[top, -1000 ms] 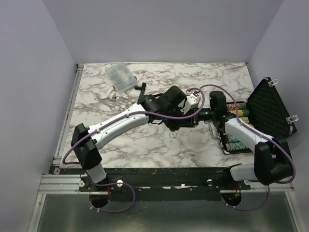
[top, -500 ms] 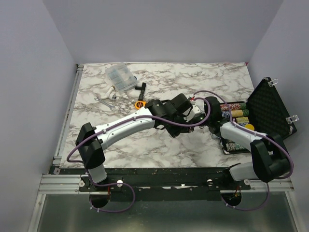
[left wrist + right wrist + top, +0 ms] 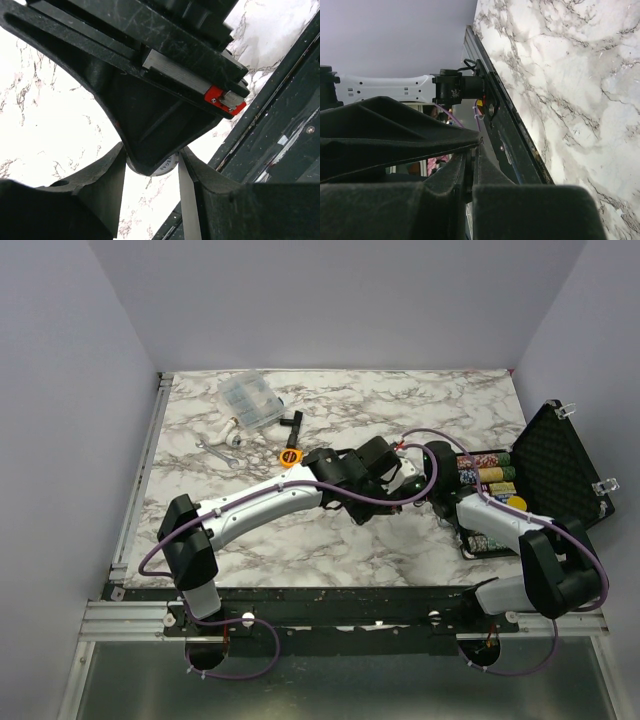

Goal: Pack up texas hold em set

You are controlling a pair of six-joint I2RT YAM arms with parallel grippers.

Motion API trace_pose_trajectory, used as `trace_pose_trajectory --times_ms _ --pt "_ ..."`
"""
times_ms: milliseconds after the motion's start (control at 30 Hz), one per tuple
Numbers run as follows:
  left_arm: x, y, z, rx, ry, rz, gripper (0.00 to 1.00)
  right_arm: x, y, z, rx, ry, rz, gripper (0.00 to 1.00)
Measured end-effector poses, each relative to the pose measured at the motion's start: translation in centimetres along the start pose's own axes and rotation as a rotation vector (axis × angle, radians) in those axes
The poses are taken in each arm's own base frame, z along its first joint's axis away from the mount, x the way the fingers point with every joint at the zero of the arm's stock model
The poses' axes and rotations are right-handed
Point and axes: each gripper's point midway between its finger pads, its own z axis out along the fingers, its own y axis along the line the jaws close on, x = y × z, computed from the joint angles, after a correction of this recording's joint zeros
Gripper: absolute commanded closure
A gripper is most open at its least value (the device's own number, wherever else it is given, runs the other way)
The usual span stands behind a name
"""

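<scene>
Looks like a handover to me. The left gripper (image 3: 151, 175) pinches a white disc (image 3: 166, 165) by its edges at lower centre. The right gripper (image 3: 470, 167), jaws pressed together, sits right on it, though I can't tell if it grips. Next the left should let go so the disc can travel to the open briefcase (image 3: 560, 465) at the right edge.

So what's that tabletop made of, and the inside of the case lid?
Tabletop: looks like white marble with grey veins, smooth. It could equally be a printed laminate; the view can't settle that. Lid lining: looks like black foam, matte, with an egg-crate pattern of bumps.
</scene>
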Motion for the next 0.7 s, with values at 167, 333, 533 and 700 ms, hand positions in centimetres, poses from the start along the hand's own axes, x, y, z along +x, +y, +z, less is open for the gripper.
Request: trace_pose_trajectory --times_ms 167,333,533,700 --pt "-0.3 0.2 0.0 -0.014 -0.013 -0.008 0.30 0.0 -0.2 0.0 0.012 -0.003 0.004 0.99" --pt "-1.7 0.9 -1.6 -0.039 -0.099 -0.020 0.15 -0.1 -1.6 0.1 0.100 -0.017 0.040 1.00" --pt "-3.6 1.7 -5.8 -0.083 -0.243 -0.047 0.09 -3.2 -4.1 -0.4 0.345 -0.134 0.062 0.99" --pt "-4.8 2.8 -9.3 -0.145 -0.359 -0.086 0.09 -5.8 -8.3 -4.7 0.732 -0.341 0.116 0.99"
